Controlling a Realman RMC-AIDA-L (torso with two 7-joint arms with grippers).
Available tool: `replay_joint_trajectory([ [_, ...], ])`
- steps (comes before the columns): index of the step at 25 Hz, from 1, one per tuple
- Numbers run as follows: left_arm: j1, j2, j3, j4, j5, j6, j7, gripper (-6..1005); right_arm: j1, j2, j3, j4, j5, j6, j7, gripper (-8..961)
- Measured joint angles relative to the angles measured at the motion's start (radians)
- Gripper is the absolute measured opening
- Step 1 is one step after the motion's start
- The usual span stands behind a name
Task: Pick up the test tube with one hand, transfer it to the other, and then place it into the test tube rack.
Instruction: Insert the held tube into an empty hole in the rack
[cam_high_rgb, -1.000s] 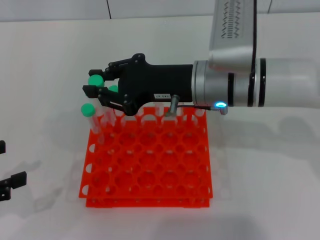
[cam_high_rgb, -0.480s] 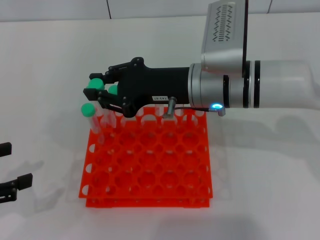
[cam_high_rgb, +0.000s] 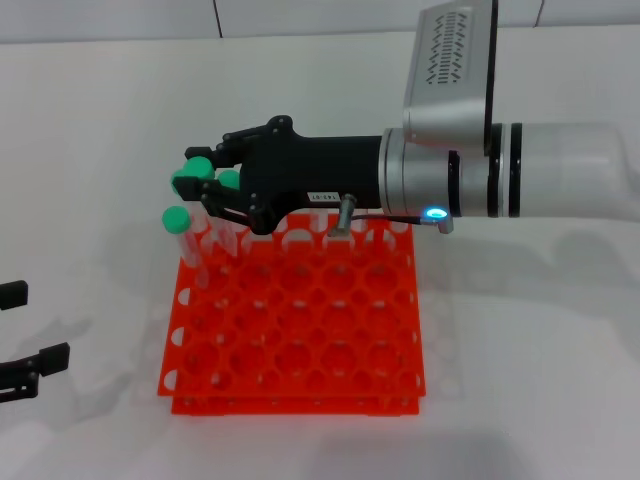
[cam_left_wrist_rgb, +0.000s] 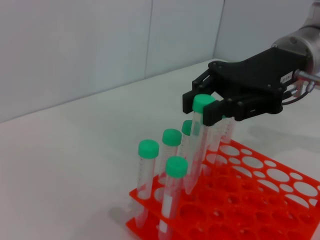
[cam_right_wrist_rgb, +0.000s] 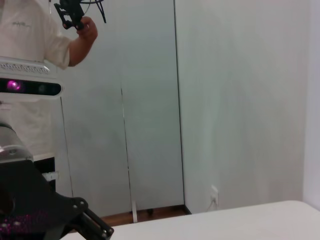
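**A:** Where was the tube, and which way did it point?

**B:** The tube (cam_left_wrist_rgb: 197, 145) stood nearly upright, its long axis running top to bottom with a slight lean, green cap uppermost. The right pincer (cam_high_rgb: 200, 190) was clamped on it just below the cap, one black finger on each side. From the left wrist view its lower end reached down into the rack (cam_left_wrist_rgb: 260, 200) near the far left corner, though how deep it sat could not be told.

**A:** And the rack?

**B:** A square orange-red rack (cam_high_rgb: 300, 330), two tiers, many round holes, sat on the white counter (cam_high_rgb: 530, 340). The right arm reached across above its far edge from the right, with a blue light glowing on its silver wrist.

**A:** Were other tubes there?

**B:** Yes. Several other tubes (cam_left_wrist_rgb: 167, 200) with the same green caps stood upright in holes at that same corner, close around the held one. One of them (cam_high_rgb: 178, 235) stood just beside the pincer in the head view.

**A:** What of the left pincer?

**B:** It (cam_high_rgb: 22, 338) sat low at the left edge of the head view, over the counter and well apart from the rack. Its two black fingers were spread apart, holding nothing.
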Motion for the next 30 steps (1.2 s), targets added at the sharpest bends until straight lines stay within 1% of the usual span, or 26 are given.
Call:
replay_joint_trajectory([
  [15, -0.011, 0.001, 0.007, 0.0, 0.003, 0.0, -0.001, 883, -0.001, 0.0, -0.012, 0.03, 0.01, -0.002, -0.01, 270],
  [22, -0.012, 0.001, 0.007, 0.0, 0.005, -0.001, 0.001, 883, -0.014, 0.0, -0.039, 0.041, 0.106, -0.007, -0.102, 270],
  [30, -0.018, 0.001, 0.007, 0.0, 0.018, -0.002, 0.001, 883, -0.017, 0.0, -0.049, 0.058, 0.122, -0.007, -0.115, 270],
])
